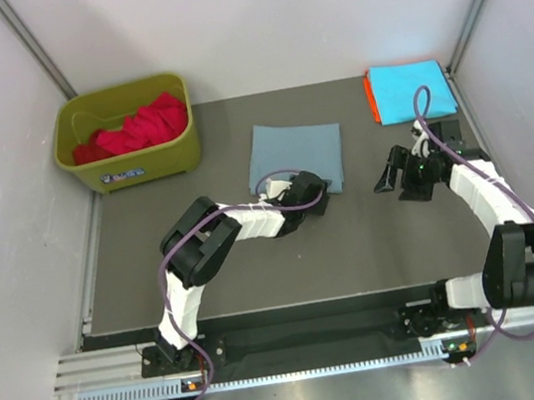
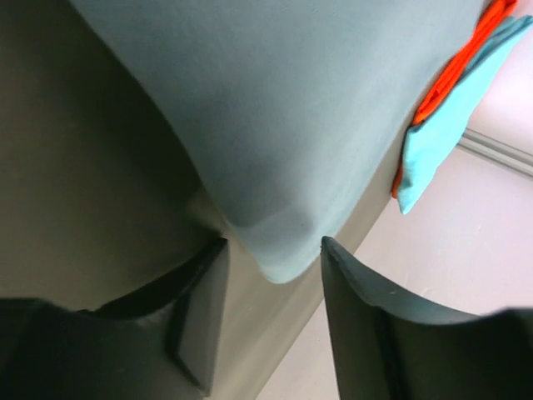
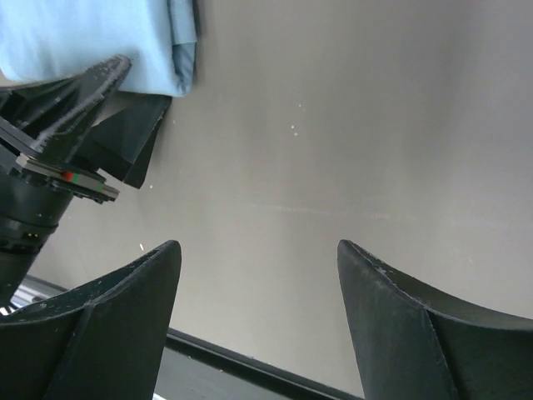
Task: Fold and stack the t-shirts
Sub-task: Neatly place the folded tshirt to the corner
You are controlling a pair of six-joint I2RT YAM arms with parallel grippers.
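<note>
A folded grey-blue t-shirt (image 1: 295, 153) lies flat mid-table. My left gripper (image 1: 317, 197) is at its near right corner. In the left wrist view that corner of the grey-blue t-shirt (image 2: 275, 142) reaches in between the two fingertips of the left gripper (image 2: 273, 247), whose jaws stand apart on either side without pinching it. My right gripper (image 1: 391, 174) hovers open over bare mat to the right, nothing between its fingers (image 3: 141, 300). A cyan t-shirt (image 1: 409, 88) lies folded on an orange one (image 1: 370, 96) at the back right. A red t-shirt (image 1: 140, 126) is bunched in the bin.
The olive-green bin (image 1: 131, 165) stands at the back left. Frame posts and white walls close in both sides. The right wrist view shows the left gripper (image 3: 92, 117) and the grey-blue shirt's edge (image 3: 83, 37) at its upper left.
</note>
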